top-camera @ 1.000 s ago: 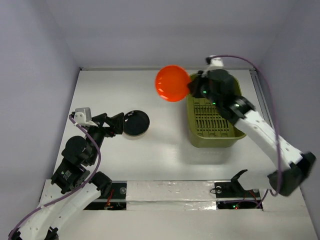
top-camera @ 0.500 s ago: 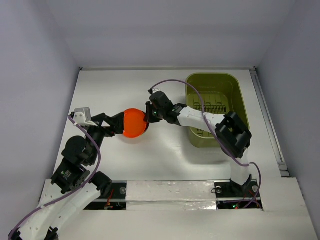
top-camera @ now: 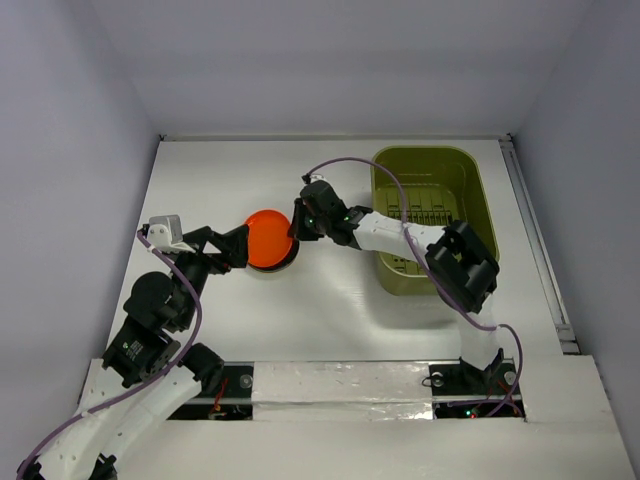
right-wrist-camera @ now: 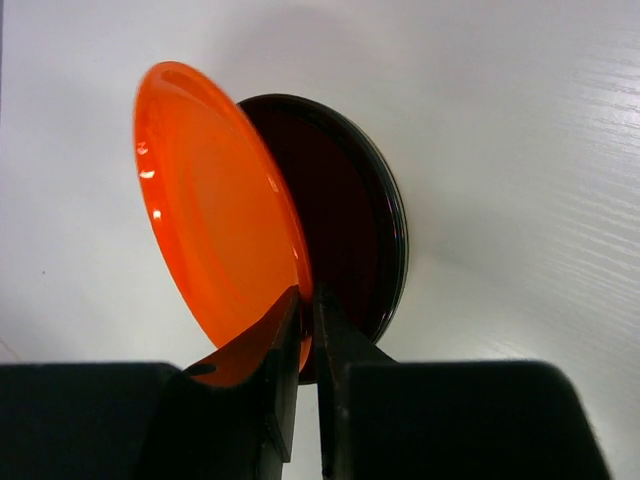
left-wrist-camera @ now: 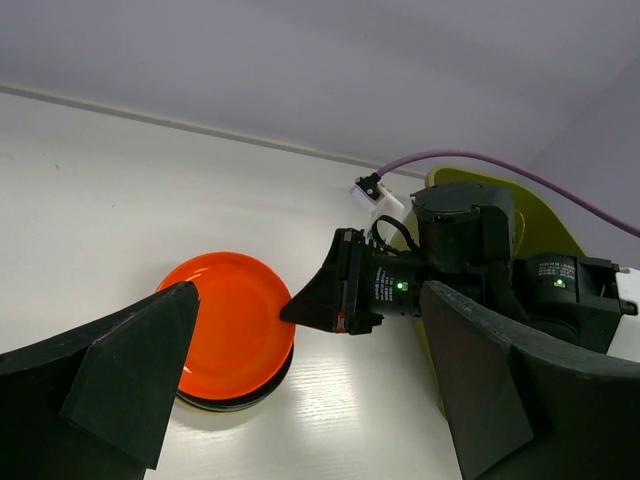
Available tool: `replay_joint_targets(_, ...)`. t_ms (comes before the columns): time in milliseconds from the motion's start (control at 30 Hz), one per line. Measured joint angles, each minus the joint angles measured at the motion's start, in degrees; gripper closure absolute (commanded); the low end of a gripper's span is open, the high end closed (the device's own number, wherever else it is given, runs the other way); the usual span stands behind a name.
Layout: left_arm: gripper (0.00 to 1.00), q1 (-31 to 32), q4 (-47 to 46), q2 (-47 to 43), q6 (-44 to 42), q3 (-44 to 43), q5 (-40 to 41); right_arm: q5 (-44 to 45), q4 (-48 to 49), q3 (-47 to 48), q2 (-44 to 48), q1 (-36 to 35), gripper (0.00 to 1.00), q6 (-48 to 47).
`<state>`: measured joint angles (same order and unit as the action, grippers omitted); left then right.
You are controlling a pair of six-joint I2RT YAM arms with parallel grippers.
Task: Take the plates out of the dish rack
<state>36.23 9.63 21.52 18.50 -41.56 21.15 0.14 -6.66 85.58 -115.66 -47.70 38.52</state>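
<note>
An orange-red plate (top-camera: 267, 238) leans tilted over a dark plate (top-camera: 276, 264) on the table left of centre. My right gripper (top-camera: 297, 224) is shut on its right rim; in the right wrist view the gripper (right-wrist-camera: 306, 300) pinches the edge of the orange plate (right-wrist-camera: 215, 210) in front of the dark plate (right-wrist-camera: 355, 215). My left gripper (top-camera: 232, 248) is open just left of the plates, and in its own view the gripper (left-wrist-camera: 308, 292) is spread wide around the orange plate (left-wrist-camera: 228, 322). The olive-green dish rack (top-camera: 478, 205) stands at the back right; no plates show in it.
The right arm stretches from the table's near right, across the rack's front part, to the plates, with its purple cable (top-camera: 345, 165) looping above. Grey walls enclose the white table (top-camera: 220, 170) on the left, back and right.
A second ago my right gripper held the orange plate high beside the rack. It has carried it left and down to the dark plate. The left arm has not moved.
</note>
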Motion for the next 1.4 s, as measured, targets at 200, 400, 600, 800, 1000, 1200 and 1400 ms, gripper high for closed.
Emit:
replay_joint_targets(200,0.01,0.0,-0.35,0.0,-0.02,0.44,-0.22,2.75,-0.66,-0.24,0.11,0.0,0.63,0.15)
replay_joint_targets(400,0.01,0.0,-0.37,0.07,-0.02,0.74,-0.24,4.39,-1.53,-1.4,1.27,-0.02,0.53,-0.15)
replay_joint_targets(600,0.01,0.0,-0.37,0.07,-0.02,0.74,-0.13,6.08,-2.8,-3.72,6.19,-0.39,0.26,-0.98)
replay_joint_targets(800,0.01,0.0,-0.37,0.07,-0.02,0.74,0.15,9.94,-3.85,-6.91,15.28,-1.97,0.16,-2.73)
replay_joint_targets(1000,0.01,0.0,-0.42,0.2,-0.02,0.74,0.24,17.7,-4.22,-17.25,35.23,-4.13,0.79,-4.79)
replay_joint_targets(1200,0.01,0.0,-0.07,3.54,0.02,0.28,-0.63,27.28,-5.05,-25.73,66.86,-4.33,1.0,-7.89)
replay_joint_targets(1400,0.01,0.0,1.62,5.97,0.0,-3.74,-3.63,37.44,-4.79,-28.96,94.18,-4.35,0.2,-10.58)
